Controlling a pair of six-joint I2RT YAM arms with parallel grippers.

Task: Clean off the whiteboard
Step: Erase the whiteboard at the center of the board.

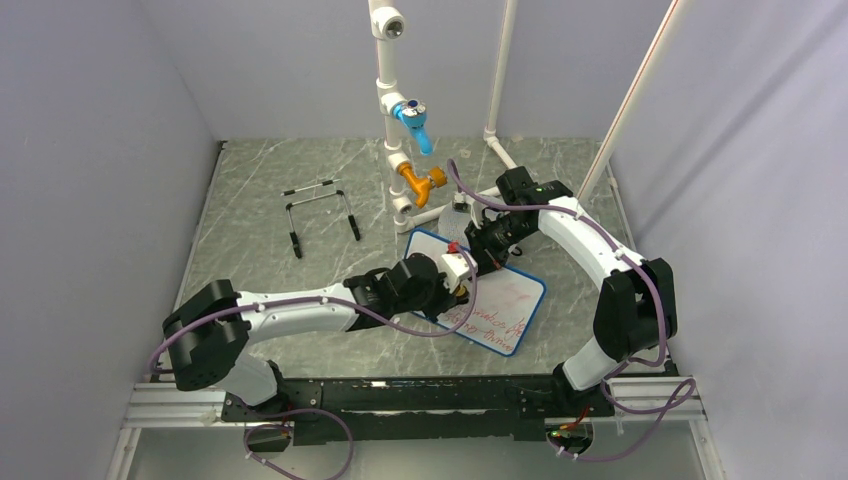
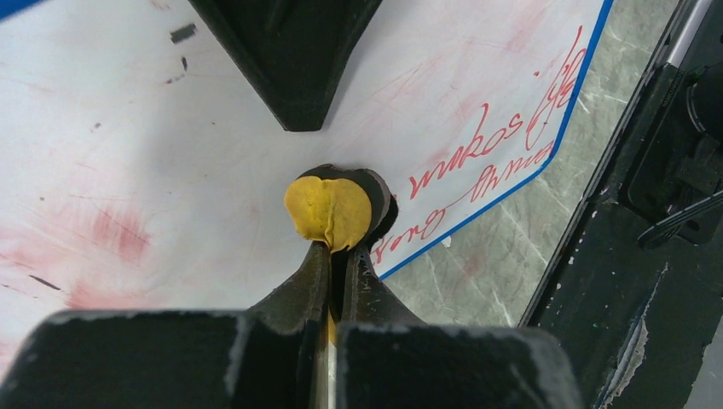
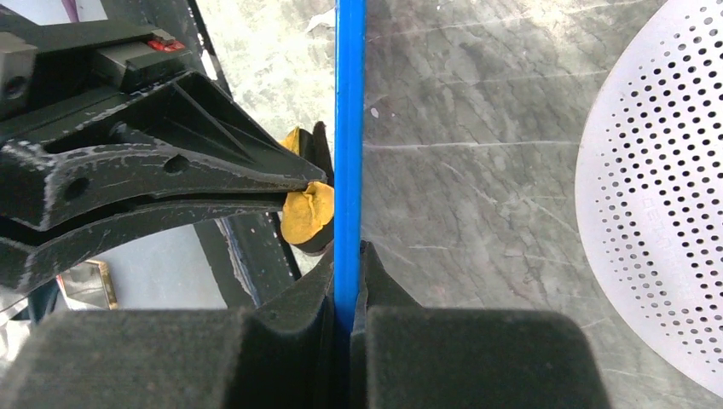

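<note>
The left arm (image 1: 300,312) and right arm (image 1: 585,235) hide part of the whiteboard (image 1: 515,290). Its writing (image 1: 495,328) is too small there to read. The frame edge crops the disc (image 3: 665,196).

The blue-framed whiteboard (image 1: 512,298) bears red handwriting along its near edge and faint pink smears elsewhere.

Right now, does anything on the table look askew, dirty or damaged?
The whiteboard is skewed to the table edges, its blue frame pinched by the right gripper. Its wiped area shows pink smears and black flecks; nothing looks broken.
</note>
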